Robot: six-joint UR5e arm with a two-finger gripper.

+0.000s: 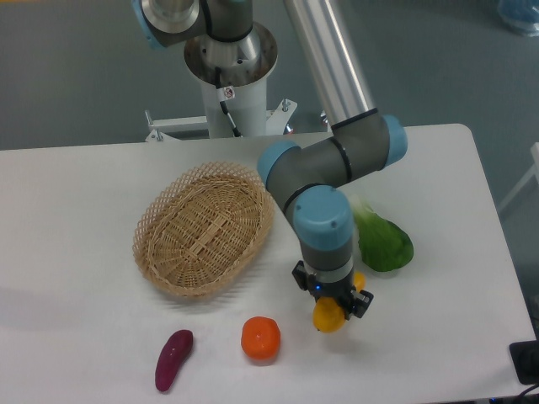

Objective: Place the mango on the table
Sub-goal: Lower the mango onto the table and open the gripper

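While the arm reaches down over the front of the table (76, 181), the things lie in a row that can be read from the left. A purple, elongated vegetable (173, 359) lies near the front edge, with the empty wicker basket (205, 229) behind it. Next comes the round orange fruit (260, 338), just beside the mango (328, 316). The hand (333, 310) pinches the mango from above; only the fruit's yellow lower part shows beneath the fingers, low over the white surface, though contact cannot be told. Behind and to the right lies the green leafy vegetable (383, 240), close to the arm's wrist. The step in hand appears to be the set-down itself. Next, the hand would need to settle the fruit fully, spread its fingers, and lift straight up, clear of the orange fruit.
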